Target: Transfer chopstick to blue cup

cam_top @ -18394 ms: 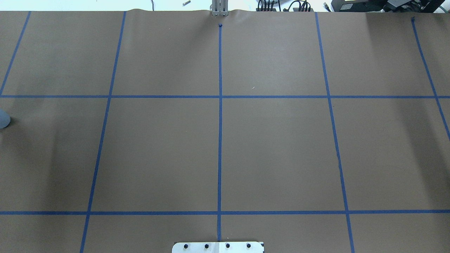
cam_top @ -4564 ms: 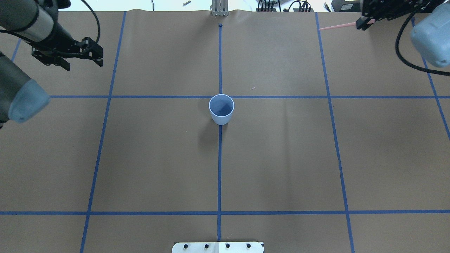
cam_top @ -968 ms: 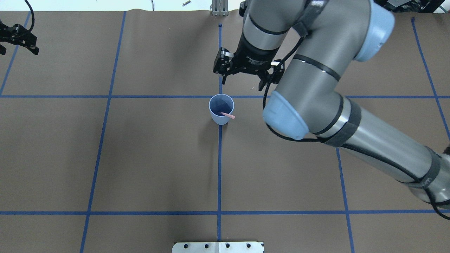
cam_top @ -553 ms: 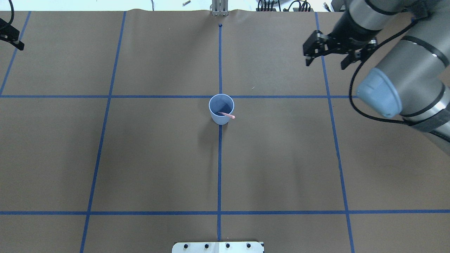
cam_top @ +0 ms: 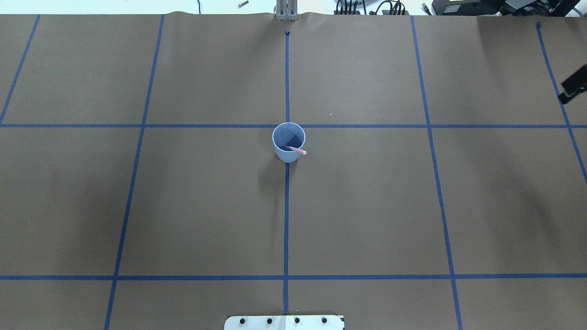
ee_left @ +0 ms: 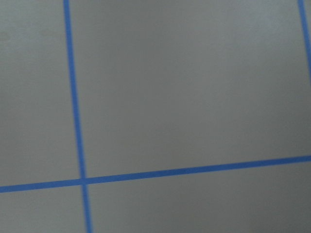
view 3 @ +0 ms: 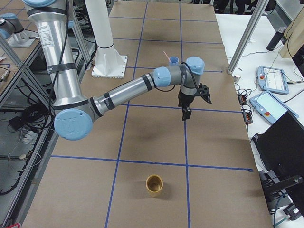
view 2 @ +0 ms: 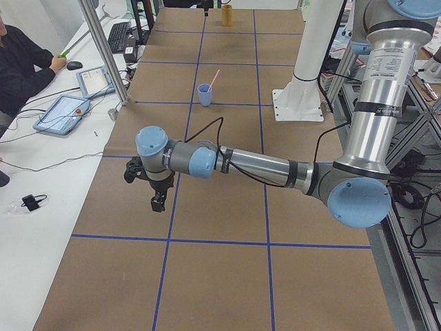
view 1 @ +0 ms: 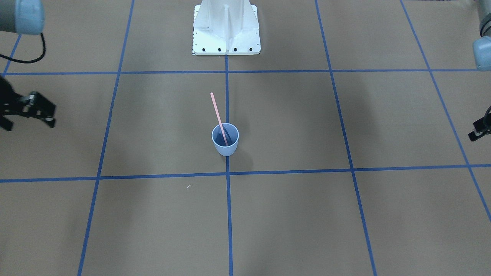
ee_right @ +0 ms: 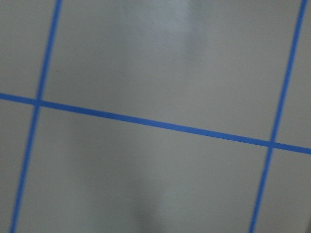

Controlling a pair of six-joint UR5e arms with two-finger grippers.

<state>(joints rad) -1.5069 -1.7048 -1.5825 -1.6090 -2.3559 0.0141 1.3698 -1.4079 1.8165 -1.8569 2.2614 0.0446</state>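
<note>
The blue cup (view 1: 225, 145) (cam_top: 288, 143) stands upright at the table's middle, where two blue tape lines cross. The pink chopstick (view 1: 217, 111) (cam_top: 298, 150) stands in it and leans on the rim, its top tilted toward the robot's base. Cup and stick also show in the exterior left view (view 2: 204, 95). My right gripper (view 1: 28, 123) (view 3: 195, 107) is open and empty, far out to the cup's side. My left gripper (view 2: 142, 189) is open and empty, far off on the other side. Only one of its fingers (view 1: 479, 132) shows at the front view's edge.
A tan cup (view 3: 154, 185) (view 2: 227, 14) stands at the table's end on my right. The white pedestal (view 1: 226, 30) is behind the blue cup. An operators' desk with tablets (view 2: 62, 114) and a metal post (view 2: 103, 55) line the far edge.
My right arm has swung away to the right, almost out of the overhead view. My left gripper has left that view. The chopstick stays in the cup.
</note>
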